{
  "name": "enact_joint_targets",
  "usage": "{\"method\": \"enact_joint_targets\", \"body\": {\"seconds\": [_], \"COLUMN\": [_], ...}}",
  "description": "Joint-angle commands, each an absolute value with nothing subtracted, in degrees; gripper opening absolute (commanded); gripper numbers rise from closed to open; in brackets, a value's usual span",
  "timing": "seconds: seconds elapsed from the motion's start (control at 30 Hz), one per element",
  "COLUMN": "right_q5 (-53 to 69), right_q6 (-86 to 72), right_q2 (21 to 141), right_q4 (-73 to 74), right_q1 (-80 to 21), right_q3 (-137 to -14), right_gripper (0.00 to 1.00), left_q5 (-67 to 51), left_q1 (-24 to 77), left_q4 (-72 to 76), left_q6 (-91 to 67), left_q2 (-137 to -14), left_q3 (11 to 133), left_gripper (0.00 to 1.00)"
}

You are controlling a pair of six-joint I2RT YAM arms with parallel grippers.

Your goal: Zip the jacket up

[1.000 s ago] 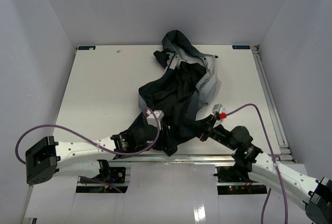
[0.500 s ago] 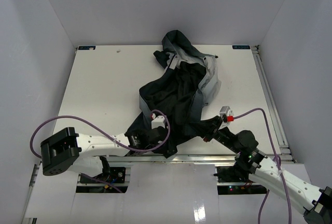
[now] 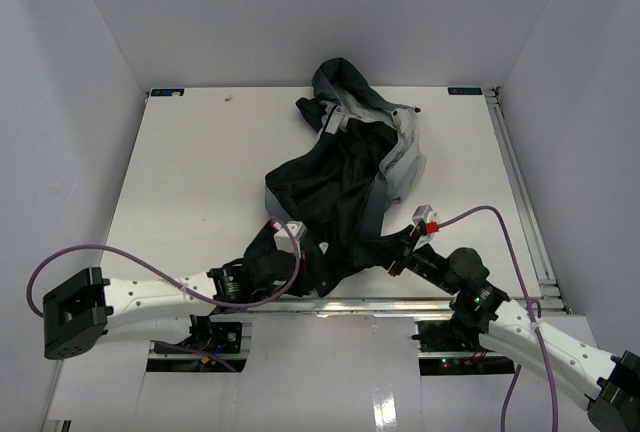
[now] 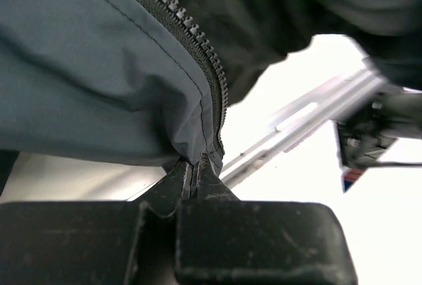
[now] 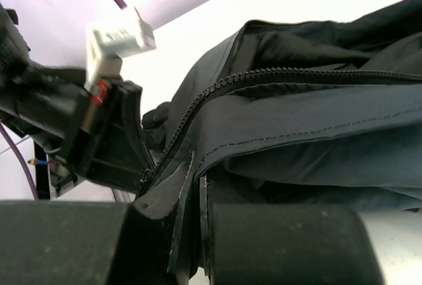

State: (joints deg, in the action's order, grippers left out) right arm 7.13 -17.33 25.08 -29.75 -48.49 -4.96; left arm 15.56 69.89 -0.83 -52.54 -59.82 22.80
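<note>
Left pincer (image 4: 196,168) clamped on jacket (image 3: 345,167) | right pincer (image 5: 191,191) clamped likewise | jacket crumpled, dark, zipper (image 4: 198,54) open

Overhead, I see bright, even, diffuse light on the white table (image 3: 190,182), with only soft, faint shadows. The jacket (image 3: 340,177) reads nearly black, its folds hard to separate. In my left wrist view the right side blows out to white and blurs; zipper teeth (image 4: 200,44) are sharp. Right wrist foreground is dark, soft.
</note>
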Motion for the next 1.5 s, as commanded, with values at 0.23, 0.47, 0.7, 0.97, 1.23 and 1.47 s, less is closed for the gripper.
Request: {"method": "enact_joint_targets", "body": {"seconds": [0.23, 0.47, 0.7, 0.97, 1.23, 1.47], "right_q5": [16.5, 19.8, 21.0, 23.0, 23.2, 23.1], "right_q6": [-17.3, -18.5, -19.1, -21.1, -22.0, -22.5], "right_q2": [32.3, 35.0, 34.5, 35.8, 35.9, 36.4], "right_q4": [-41.9, -45.8, -46.7, -49.8, -50.8, -51.3], "right_q1": [-48.5, -48.5, -48.5, -48.5, -48.5, -48.6], "right_q3": [-5.1, -4.5, -4.3, -4.1, -4.0, -4.0], "right_gripper": [0.08, 0.08, 0.08, 0.08, 0.08, 0.08], "left_q5": [15.0, 14.3, 12.6, 10.8, 9.8, 10.2], "left_q1": [69.8, 69.8, 69.8, 69.8, 69.8, 69.8], "left_q4": [24.0, 33.5, 36.9, 43.7, 45.1, 45.2], "left_q6": [-38.9, -33.9, -31.6, -31.3, -31.3, -30.5], "left_q2": [-34.8, -30.5, -35.7, -37.7, -39.1, -39.9], "left_q3": [7.5, 3.9, 5.5, 3.8, 3.7, 3.3], "left_gripper": [0.00, 0.00, 0.00, 0.00, 0.00, 0.00]}}
